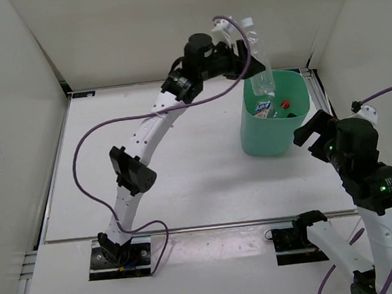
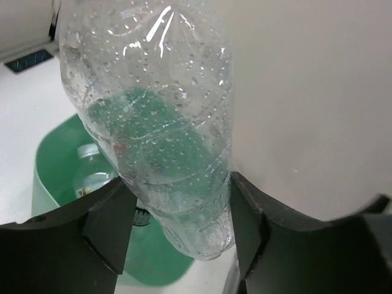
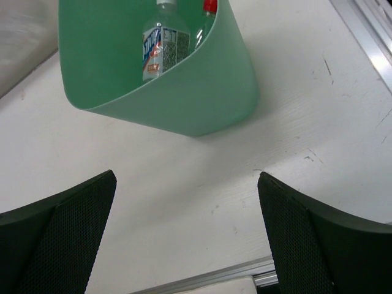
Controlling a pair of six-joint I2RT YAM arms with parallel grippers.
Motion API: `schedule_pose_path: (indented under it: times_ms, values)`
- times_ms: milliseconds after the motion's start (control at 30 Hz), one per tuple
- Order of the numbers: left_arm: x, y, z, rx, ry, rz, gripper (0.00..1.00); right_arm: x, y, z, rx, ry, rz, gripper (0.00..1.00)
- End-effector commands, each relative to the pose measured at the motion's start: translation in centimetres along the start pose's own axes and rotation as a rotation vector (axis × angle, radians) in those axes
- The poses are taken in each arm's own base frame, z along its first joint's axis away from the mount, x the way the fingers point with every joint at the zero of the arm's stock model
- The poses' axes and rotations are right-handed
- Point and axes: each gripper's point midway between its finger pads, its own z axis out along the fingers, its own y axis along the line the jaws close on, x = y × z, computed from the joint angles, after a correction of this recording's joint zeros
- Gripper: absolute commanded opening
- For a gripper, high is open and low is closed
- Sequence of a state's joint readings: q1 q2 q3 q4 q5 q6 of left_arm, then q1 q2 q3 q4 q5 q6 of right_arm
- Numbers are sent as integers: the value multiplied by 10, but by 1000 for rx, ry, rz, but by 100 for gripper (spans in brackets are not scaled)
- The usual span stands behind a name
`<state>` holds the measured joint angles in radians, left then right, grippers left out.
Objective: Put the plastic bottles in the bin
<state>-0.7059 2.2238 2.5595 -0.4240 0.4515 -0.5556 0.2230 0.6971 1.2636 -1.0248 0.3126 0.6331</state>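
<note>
A clear label-less plastic bottle (image 1: 259, 54) with a white cap hangs cap-up over the mint-green bin (image 1: 265, 139), its base just above the rim. My left gripper (image 1: 241, 49) is opening around that bottle's lower body. In the left wrist view the wet bottle (image 2: 153, 110) fills the space between the fingers of that gripper (image 2: 177, 226), with the bin (image 2: 46, 162) below. Inside the bin lie a blue-and-white labelled bottle (image 3: 160, 46) and a red-capped one (image 3: 209, 6). My right gripper (image 1: 311, 133) stands open and holds nothing, just right of the bin and well above the table.
The bin stands at the table's back right, close to the right wall and back wall. An aluminium rail (image 3: 367, 37) runs along the table's right edge. The left arm's purple cable (image 1: 110, 120) loops over the table's left half.
</note>
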Motion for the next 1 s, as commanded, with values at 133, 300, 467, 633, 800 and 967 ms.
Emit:
schedule_pose_path:
  times_ms: [133, 300, 467, 633, 800, 967]
  values:
    - [58, 27, 33, -133, 65, 48, 80, -23, -1, -15, 4, -86, -21, 100]
    - [8, 6, 0, -180, -48, 67, 100, -21, -14, -15, 67, -88, -21, 100]
    - [-40, -3, -83, -300, -152, 101, 100, -21, -29, -12, 211, -41, -2, 100]
    - [-19, 27, -187, -642, -179, 187, 100, -10, -38, 9, 378, 91, 24, 100]
    - [37, 94, -330, -1221, -170, 127, 100, 15, -25, 35, 336, 251, -35, 100]
    - [71, 125, -433, -1621, -163, 129, 100, 19, -32, 35, 357, 281, -97, 100]
